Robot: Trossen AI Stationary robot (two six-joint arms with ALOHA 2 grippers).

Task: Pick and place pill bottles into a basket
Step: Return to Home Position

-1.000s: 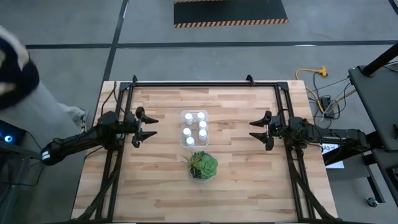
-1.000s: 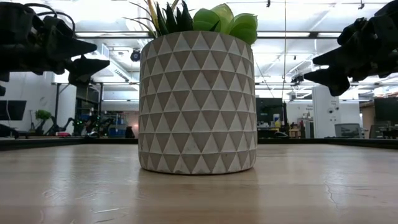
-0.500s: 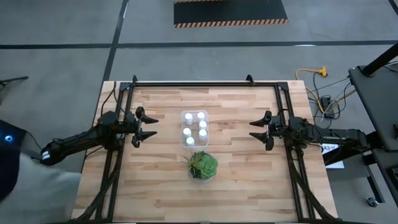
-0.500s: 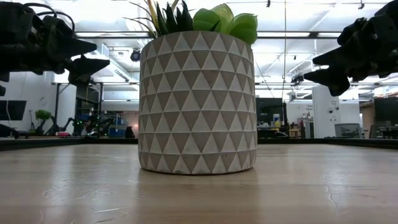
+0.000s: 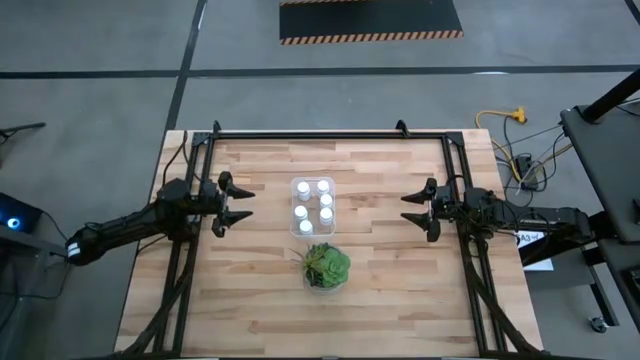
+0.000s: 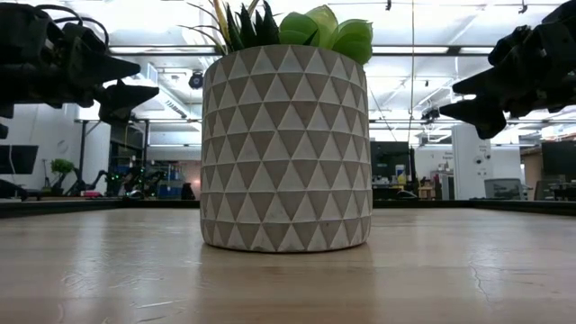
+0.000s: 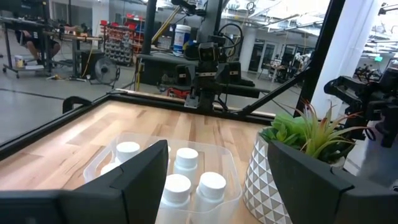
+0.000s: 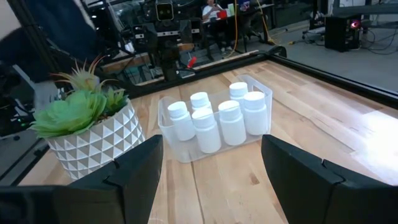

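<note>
Task status: six pill bottles (image 5: 313, 206) upright inside basket (image 8: 186, 152), two rows of three; no bottle visible loose on table (image 5: 400, 290); placing judged complete, only arm parking left

Basket location: middle of table, just beside potted plant (image 5: 326, 266)

Left end effector (image 5: 248, 205): fingers spread, nothing held; raised above table near left side, pointing at basket, well apart from it

Right end effector (image 5: 404, 209): fingers spread, empty; raised near right side, facing basket, well apart

Basket lies between both end effectors, roughly in line with them

text: none readable | pill bottles (image 8: 232, 124): no legible print | signs: none readable
</note>
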